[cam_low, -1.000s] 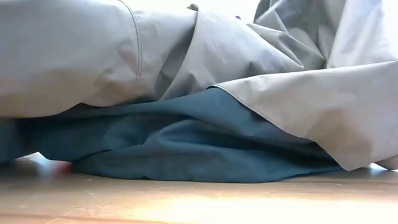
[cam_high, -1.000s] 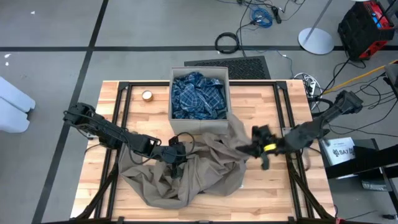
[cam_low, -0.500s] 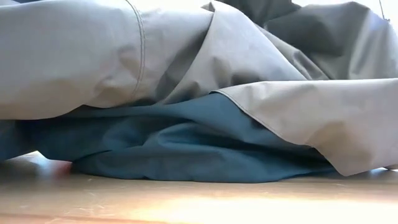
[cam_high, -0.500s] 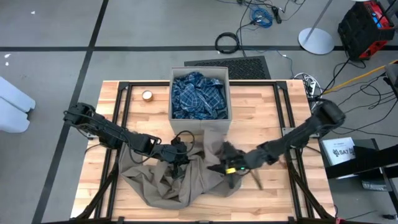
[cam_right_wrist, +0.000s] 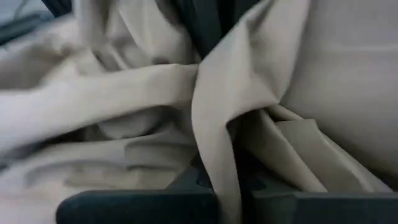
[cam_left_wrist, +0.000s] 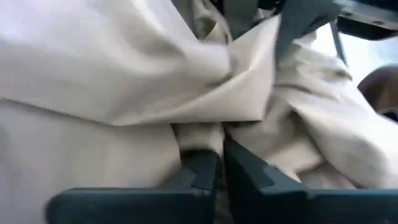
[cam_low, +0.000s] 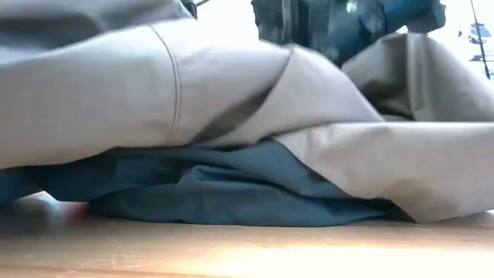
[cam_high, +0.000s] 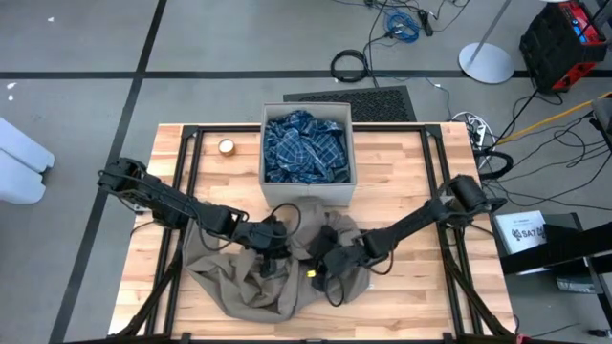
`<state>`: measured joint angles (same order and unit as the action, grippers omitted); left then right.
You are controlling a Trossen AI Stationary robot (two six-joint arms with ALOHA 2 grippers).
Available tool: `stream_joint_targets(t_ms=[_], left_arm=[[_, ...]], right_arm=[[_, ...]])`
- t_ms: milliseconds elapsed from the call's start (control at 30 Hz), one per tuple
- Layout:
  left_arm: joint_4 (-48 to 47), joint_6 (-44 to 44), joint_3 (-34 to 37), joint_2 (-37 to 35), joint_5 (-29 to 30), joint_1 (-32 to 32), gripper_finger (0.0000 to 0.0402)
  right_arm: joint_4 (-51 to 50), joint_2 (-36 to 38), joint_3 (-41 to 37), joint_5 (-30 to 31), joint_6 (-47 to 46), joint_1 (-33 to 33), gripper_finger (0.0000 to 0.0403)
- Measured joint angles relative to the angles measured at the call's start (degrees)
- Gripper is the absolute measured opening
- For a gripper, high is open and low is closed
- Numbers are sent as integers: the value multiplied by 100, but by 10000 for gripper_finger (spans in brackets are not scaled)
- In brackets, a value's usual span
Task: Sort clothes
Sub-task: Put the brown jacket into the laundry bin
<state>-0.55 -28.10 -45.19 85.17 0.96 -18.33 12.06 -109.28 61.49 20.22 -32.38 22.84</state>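
Observation:
A large tan-brown garment lies bunched on the near middle of the table. In the low view it lies over a teal-grey shirt, which rests on the tabletop. A blue plaid shirt fills the beige fabric box at the far middle. My left gripper and my right gripper are close together over the tan garment, and each is shut on it. The cream-white pieces and the dark slate garment are out of view. My left gripper pinches a narrow fold of the tan garment between its two fingers. The cloth bunches up ahead of the fingers and the rest lies on the table. My right gripper pinches an upright fold of the tan garment between its two fingers. The cloth runs away from the fingers in slack creases.
A small roll of tape lies on the table left of the box. Bare wood shows on the right part of the table. Black frame rails run along both sides.
My right gripper has gone toward the table's left edge, drawing the tan garment's right part with it. That part, which lay spread beside the box, is now folded over the middle next to my left gripper. The garment's left part has stayed where it was.

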Motion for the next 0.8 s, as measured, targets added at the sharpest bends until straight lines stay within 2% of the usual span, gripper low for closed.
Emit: stream_joint_targets(t_ms=[200,333,433,567,800], left_arm=[[-1373,116,-576,-25,-482,133,116],[-2744,533,-1191,-217,-598,241,151],[-3785,614,-1602,-407,-593,291,158],[-4725,526,-2048,-770,-592,274,159],[-6432,-378,-2108,-1571,-540,-329,160]], right_arm=[[-74,-465,13,-435,-400,-276,0],[-166,-578,15,-587,-500,-385,0],[-269,-571,17,-603,-497,-403,0],[-292,-565,11,-641,-483,-407,0],[-348,-565,9,-711,-439,-407,0]])
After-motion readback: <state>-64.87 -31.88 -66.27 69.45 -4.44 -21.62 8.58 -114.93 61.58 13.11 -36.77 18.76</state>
